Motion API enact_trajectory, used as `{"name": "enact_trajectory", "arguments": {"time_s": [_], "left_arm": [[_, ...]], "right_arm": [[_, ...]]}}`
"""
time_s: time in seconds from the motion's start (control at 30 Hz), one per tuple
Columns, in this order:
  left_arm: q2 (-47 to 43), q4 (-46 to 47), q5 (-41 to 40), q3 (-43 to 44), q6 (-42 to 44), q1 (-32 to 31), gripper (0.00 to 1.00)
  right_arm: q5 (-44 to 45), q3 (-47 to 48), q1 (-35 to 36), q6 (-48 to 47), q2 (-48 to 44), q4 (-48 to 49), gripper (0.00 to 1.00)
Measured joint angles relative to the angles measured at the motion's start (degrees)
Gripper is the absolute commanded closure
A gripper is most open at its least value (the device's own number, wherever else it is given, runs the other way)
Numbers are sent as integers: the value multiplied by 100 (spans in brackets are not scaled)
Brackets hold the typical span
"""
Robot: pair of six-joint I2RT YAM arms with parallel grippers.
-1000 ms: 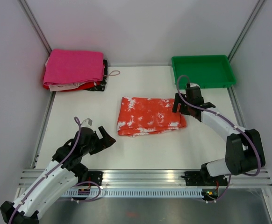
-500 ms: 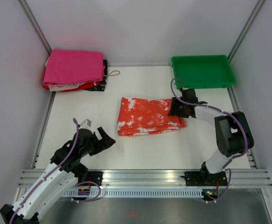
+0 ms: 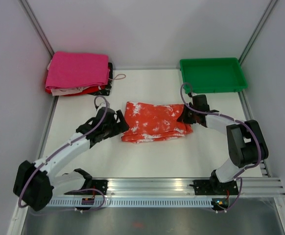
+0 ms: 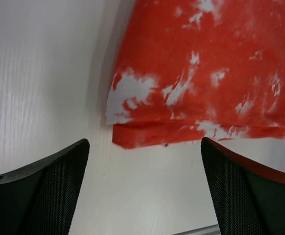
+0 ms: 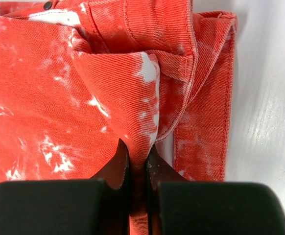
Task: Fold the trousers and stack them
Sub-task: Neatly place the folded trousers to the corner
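Folded orange-and-white trousers (image 3: 154,122): right gripper (image 5: 138,152) clamps a raised fold at one end; left gripper (image 4: 143,147), fingers spread wide, hovers at the opposite edge.

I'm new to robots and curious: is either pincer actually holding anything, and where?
The right pincer is shut on a raised fold at the waistband end of the orange trousers. The left pincer is open, holding nothing.
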Motion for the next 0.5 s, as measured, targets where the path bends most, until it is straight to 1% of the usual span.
{"name": "enact_trajectory", "arguments": {"time_s": [0.07, 0.13, 0.3, 0.5], "left_arm": [[684, 293, 31, 468, 229, 116, 0], [1239, 634, 227, 791, 415, 356, 0], [2555, 1193, 750, 1285, 809, 942, 2], [3832, 1832, 1775, 1582, 1235, 1069, 6]], "right_arm": [[-35, -9, 7, 2, -22, -15, 100], [-52, 11, 4, 2, -22, -52, 100], [-138, 107, 7, -4, -22, -199, 100], [-146, 142, 7, 76, -11, -249, 100]]}}
